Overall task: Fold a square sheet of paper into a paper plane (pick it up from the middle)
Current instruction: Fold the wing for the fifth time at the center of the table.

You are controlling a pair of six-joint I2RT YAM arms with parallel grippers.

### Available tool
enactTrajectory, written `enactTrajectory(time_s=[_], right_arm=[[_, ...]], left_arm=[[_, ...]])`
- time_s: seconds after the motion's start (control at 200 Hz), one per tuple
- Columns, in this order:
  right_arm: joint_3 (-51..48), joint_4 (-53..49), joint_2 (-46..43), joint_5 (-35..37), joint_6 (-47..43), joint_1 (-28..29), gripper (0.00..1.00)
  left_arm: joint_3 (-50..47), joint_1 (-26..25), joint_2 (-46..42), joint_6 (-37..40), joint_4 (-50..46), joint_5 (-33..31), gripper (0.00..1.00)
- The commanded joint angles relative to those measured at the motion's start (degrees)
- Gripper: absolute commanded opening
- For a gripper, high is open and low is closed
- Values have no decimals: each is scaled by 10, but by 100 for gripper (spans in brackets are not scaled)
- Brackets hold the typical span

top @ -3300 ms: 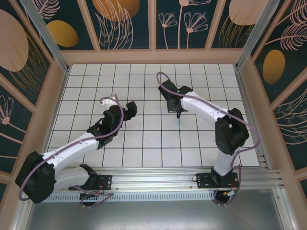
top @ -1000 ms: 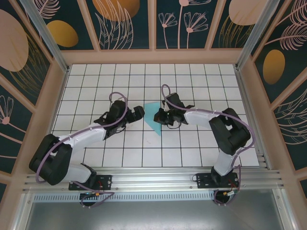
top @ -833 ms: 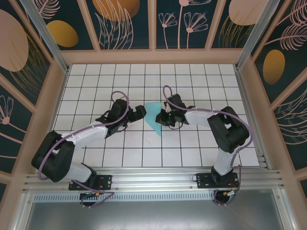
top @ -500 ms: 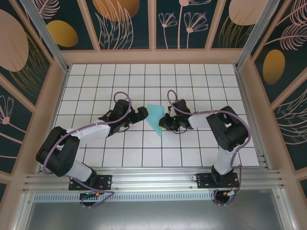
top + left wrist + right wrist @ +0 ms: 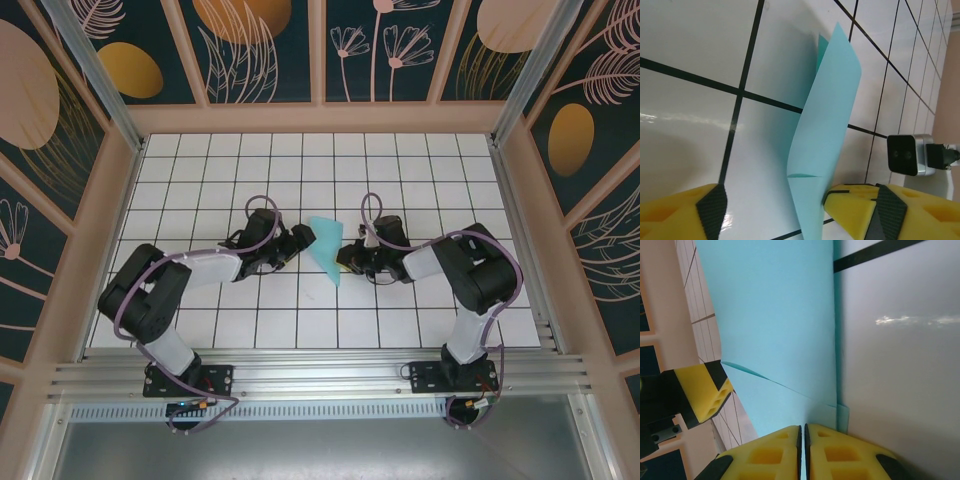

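Paper [image 5: 324, 246]: your light teal sheet is folded and stands up off the white tiled table [image 5: 300, 320], near the middle of the grid. From above it reads as a narrow wedge, broad at 12 o'clock and tapering to a point at 6 o'clock.

Left gripper [image 5: 300, 240]: you find it at 9 o'clock of the paper, just beside it, with its fingers well apart.

Left wrist view: between your two yellow pads the paper [image 5: 827, 125] rises toward 1 o'clock as a curled upright sheet with a short crease low down. Its lower part lies against a yellow fingertip of the right gripper, and the pad at 7 o'clock is clear of it.

Right gripper [image 5: 347, 262]: you find it at 4 o'clock of the paper, touching that edge. Its fingers are pressed together and clamped on the paper.

Right wrist view: your two pads [image 5: 770, 455] meet in a thin seam at 6 o'clock, and the paper's [image 5: 775, 325] lower edge runs down into that seam. One yellow pad of the left gripper shows at 8 o'clock, just beside the sheet.

Arms: your two arms reach in from the 6 o'clock edge and face each other across the paper.
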Motion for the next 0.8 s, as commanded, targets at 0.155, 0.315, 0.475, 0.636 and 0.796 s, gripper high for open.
enactTrajectory(time_s=[0.155, 0.315, 0.475, 0.636, 0.796], right_arm=[[7, -61, 11, 14, -19, -13, 15], [15, -68, 13, 17, -19, -13, 16], [16, -66, 9, 17, -14, -13, 16], [26, -60, -6, 16, -7, -13, 17], [53, -40, -10, 8, 8, -15, 17]], left_arm=[[19, 3, 50, -42, 71, 58, 71], [32, 3, 75, -41, 84, 89, 64], [47, 3, 95, -28, 84, 111, 54], [49, 2, 103, -16, 76, 104, 34], [45, 2, 105, 9, 60, 97, 25]])
